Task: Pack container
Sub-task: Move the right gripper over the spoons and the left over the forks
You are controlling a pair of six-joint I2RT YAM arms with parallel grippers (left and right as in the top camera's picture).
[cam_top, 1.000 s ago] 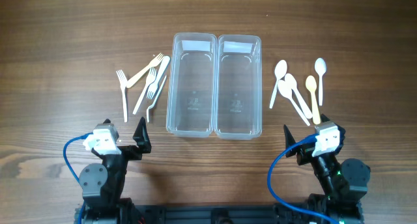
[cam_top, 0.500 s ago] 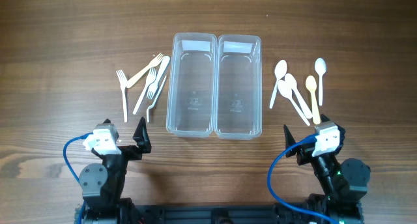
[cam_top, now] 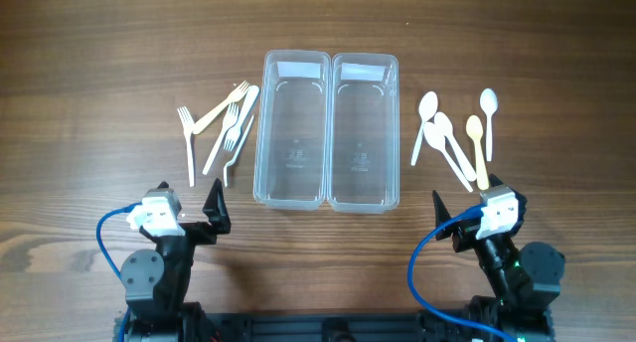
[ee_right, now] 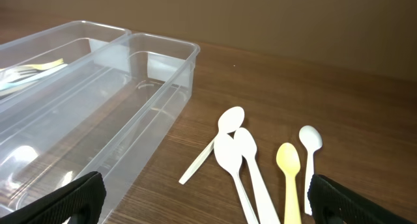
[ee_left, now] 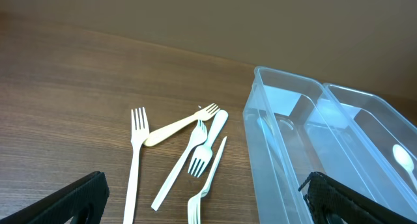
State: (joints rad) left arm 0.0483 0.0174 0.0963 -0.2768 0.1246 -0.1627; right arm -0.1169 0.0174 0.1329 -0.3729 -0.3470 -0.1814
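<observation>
Two clear containers [cam_top: 294, 133] sit side by side mid-bench [cam_top: 99, 84], both empty. Five forks [cam_top: 227, 133] lie to their left and five spoons [cam_top: 442, 135] to their right. The left gripper [cam_top: 189, 208] and right gripper [cam_top: 465, 208] sit at the near edge, both spread wide and holding nothing.

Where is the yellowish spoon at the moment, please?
In the overhead view, the yellowish spoon lies on the table right of the right clear container, between the clustered white spoons and a lone white spoon.

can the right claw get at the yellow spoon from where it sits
Likely yes: the yellow spoon lies just ahead of the open right claw, with nothing over it or in between.
</observation>
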